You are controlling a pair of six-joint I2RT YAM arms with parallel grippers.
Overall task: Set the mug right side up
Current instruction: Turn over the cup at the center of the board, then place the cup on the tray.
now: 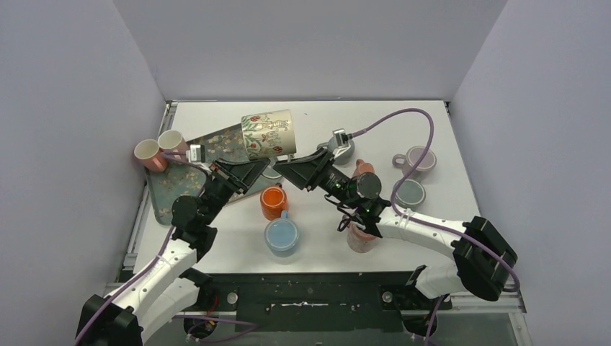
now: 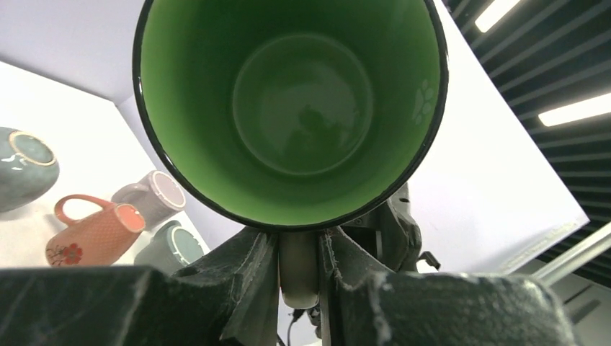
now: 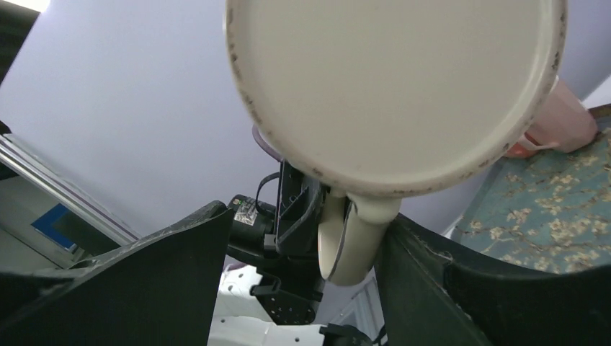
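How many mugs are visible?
10: floral mug held aloft; pink pair far left; orange, blue centre; grey, salmon, mauve, grey-green right; pink one under right forearm. Others may hide beneath arms.

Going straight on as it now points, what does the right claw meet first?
The right claw meets the handle of the floral mug, between its open fingers; the left claw seems close behind.

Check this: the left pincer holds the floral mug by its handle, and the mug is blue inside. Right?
One slip: the mug is green inside, not blue; the left wrist view looks straight into it. The left pincer does hold it by its handle.
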